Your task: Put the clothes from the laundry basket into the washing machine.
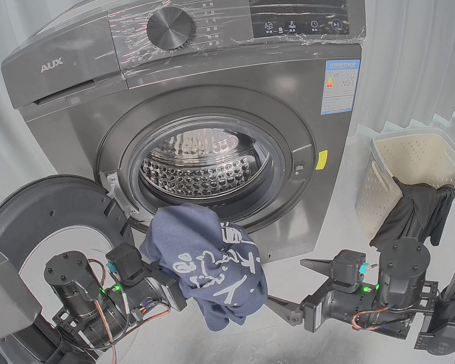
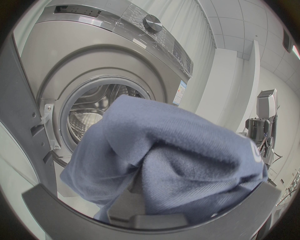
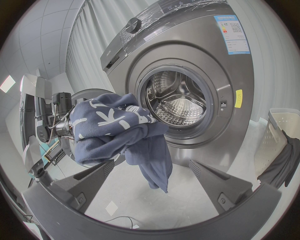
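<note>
Navy printed garment (image 1: 212, 267) hangs bunched from the left pincer (image 1: 174, 293), which pinches it just before the lower rim of the open washing machine (image 1: 197, 99). The right pincer (image 1: 300, 286) is spread and empty, low beside the garment. A black garment (image 1: 417, 212) drapes over the laundry basket (image 1: 422, 154) rim on the robot's right.
</note>
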Tool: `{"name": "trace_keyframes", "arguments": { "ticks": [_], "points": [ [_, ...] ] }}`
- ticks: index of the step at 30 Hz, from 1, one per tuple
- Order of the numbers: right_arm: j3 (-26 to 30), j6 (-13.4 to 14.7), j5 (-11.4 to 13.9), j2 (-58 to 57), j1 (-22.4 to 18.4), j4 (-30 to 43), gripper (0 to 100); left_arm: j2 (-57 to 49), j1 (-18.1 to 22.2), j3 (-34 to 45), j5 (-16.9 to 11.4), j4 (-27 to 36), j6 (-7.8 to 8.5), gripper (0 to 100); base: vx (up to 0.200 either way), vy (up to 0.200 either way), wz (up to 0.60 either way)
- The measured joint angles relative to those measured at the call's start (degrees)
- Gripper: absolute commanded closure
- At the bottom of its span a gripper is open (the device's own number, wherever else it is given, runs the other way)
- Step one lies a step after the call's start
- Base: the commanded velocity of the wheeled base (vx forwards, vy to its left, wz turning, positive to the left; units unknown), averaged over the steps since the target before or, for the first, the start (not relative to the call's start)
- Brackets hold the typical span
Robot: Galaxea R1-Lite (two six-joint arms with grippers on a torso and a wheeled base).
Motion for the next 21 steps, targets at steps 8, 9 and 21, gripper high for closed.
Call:
{"name": "trace_keyframes", "arguments": {
  "ticks": [8,9,21],
  "points": [
    [3.8,0.3,1.5,-3.0,-5.9,-2.9,0,-2.1,-0.3,1.7,0.7,0.0,0.45,100,0.0,0.0,0.0],
    [3.8,0.3,1.8,-3.1,-6.8,-3.1,0,-2.3,-0.3,1.9,0.7,0.0,0.55,100,0.0,0.0,0.0],
    [4.4,0.3,3.8,-0.9,-11.7,-3.7,0,-2.6,-2.5,3.2,3.4,0.2,1.18,100,0.05,0.0,0.0]
  ]
}}
